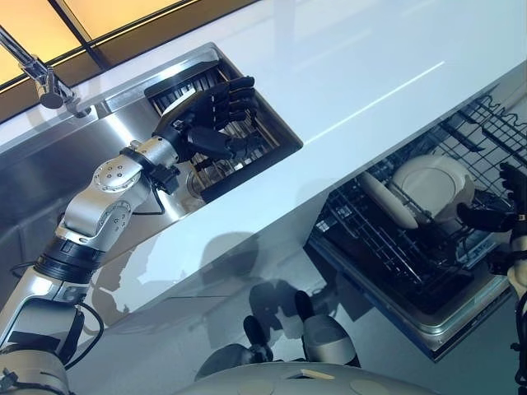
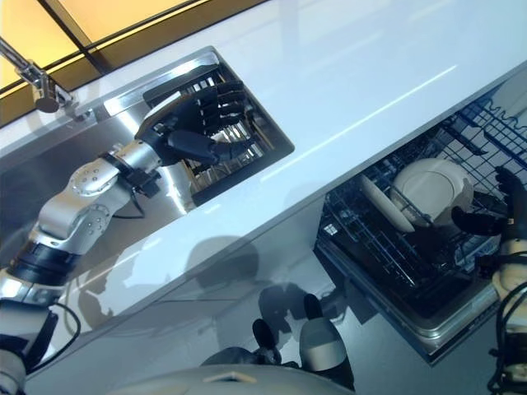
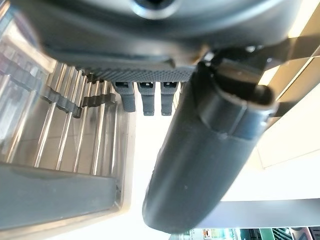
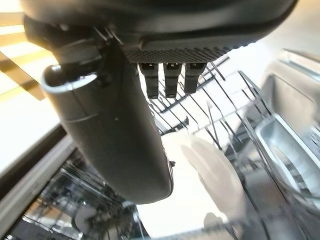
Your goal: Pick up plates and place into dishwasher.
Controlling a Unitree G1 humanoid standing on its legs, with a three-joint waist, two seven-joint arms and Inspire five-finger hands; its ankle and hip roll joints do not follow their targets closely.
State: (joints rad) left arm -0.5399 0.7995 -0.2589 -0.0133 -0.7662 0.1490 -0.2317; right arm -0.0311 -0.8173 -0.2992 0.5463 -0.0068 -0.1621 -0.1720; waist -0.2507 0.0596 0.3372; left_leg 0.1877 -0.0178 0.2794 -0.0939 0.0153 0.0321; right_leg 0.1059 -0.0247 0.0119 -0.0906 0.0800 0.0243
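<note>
Nearest you, at the lower right, your dishwasher rack (image 1: 395, 247) is pulled out below the edge of the white counter (image 1: 387, 58). Two white plates stand on edge in its wires: a thin one (image 1: 387, 200) leaning toward the counter side and a rounder one (image 1: 431, 186) just beside it. Your right hand (image 1: 496, 216) sits at the rack's right side, next to the rounder plate and not gripping it; its fingers are relaxed and spread, holding nothing, and its wrist view shows straight fingertips (image 4: 169, 80) over the wires with a plate (image 4: 212, 175) below.

Farther back on your left, past the counter, lies the steel sink (image 1: 49, 164). Your left hand (image 1: 210, 115) hovers over a dark drying rack (image 1: 255, 144) set in the sink, fingers extended and loose, empty. At the far left corner the tap (image 1: 41, 78) leans over the basin
</note>
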